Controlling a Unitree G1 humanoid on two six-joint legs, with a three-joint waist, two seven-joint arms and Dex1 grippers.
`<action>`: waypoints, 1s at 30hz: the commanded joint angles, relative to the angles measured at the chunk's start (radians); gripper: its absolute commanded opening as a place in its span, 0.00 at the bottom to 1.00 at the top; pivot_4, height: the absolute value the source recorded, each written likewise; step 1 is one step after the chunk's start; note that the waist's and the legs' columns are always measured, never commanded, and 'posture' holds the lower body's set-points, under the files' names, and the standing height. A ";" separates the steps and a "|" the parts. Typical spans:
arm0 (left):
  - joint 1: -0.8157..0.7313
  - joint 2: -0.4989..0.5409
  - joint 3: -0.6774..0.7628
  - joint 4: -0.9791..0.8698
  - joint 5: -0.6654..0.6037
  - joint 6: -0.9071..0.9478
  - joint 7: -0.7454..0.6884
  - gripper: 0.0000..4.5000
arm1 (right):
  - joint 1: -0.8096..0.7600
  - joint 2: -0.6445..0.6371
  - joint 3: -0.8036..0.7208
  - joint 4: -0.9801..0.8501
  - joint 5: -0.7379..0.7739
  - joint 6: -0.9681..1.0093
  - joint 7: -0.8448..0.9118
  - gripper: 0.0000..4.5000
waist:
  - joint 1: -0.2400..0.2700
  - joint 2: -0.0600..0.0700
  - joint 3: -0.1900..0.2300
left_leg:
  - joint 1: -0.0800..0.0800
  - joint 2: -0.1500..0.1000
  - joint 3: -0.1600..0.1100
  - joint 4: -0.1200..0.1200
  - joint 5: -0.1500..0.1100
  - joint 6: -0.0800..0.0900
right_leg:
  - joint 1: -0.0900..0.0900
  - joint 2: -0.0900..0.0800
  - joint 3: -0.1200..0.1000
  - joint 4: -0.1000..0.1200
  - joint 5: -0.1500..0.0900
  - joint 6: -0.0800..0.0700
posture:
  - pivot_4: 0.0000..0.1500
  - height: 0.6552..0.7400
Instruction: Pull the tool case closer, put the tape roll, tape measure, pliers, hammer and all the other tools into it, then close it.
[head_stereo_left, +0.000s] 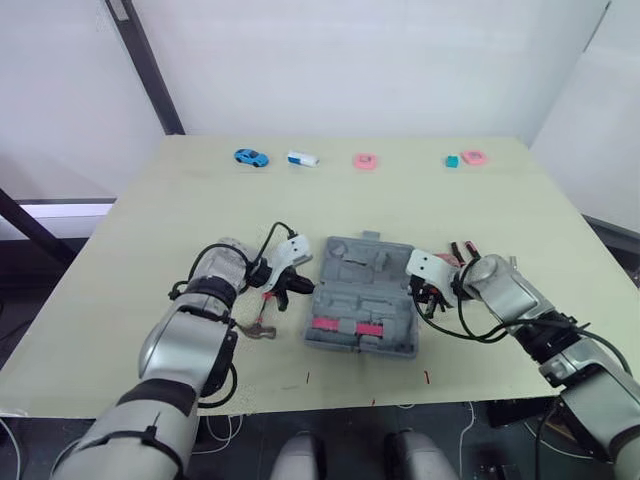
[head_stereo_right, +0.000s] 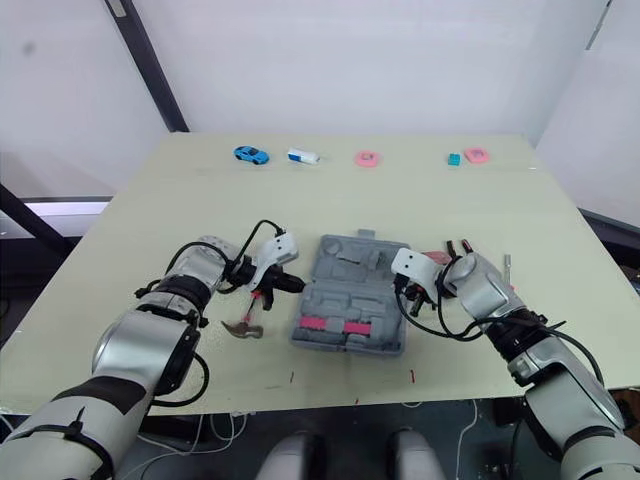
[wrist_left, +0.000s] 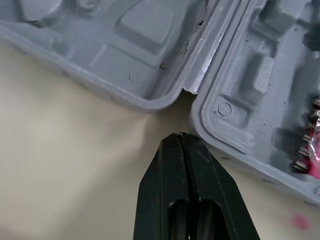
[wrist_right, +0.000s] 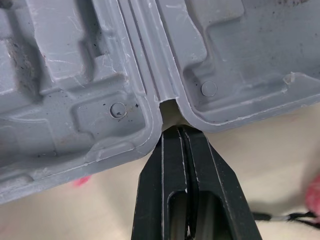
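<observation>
Pale green tabletop carries one grey tool case, lying open and flat near the front edge. My left gripper sits at the case's 9 o'clock and my right gripper at its 3 o'clock. Both have their fingers pressed together on nothing, tips at the hinge notch. One hammer lies at 8 o'clock, just beside the case. Five small items line the far edge at 12 o'clock, with broad bare table between.
</observation>
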 joint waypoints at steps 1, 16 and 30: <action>0.061 -0.016 0.022 -0.139 -0.057 0.049 -0.050 0.01 | 0.006 -0.008 0.008 -0.048 0.000 -0.039 0.067 0.00 | -0.001 0.000 0.000 | 0.000 0.000 0.000 0.000 0.000 0.000 | 0.000 0.000 0.000 0.000 0.000 0.000 | 1.00 1.00; 0.443 0.066 0.012 -0.837 -0.149 0.391 -0.005 0.01 | 0.027 -0.016 -0.008 -0.065 -0.024 -0.078 0.125 0.00 | -0.004 0.001 0.000 | 0.001 0.000 0.000 0.000 0.000 0.000 | 0.001 0.000 0.000 0.001 0.000 0.000 | 1.00 1.00; 0.525 0.116 0.002 -0.918 -0.175 0.421 0.071 0.01 | 0.096 -0.035 -0.027 -0.182 -0.017 0.002 0.127 0.00 | -0.003 0.001 0.000 | 0.002 0.000 0.000 0.001 0.000 0.000 | 0.001 0.000 0.000 0.001 0.000 0.000 | 1.00 1.00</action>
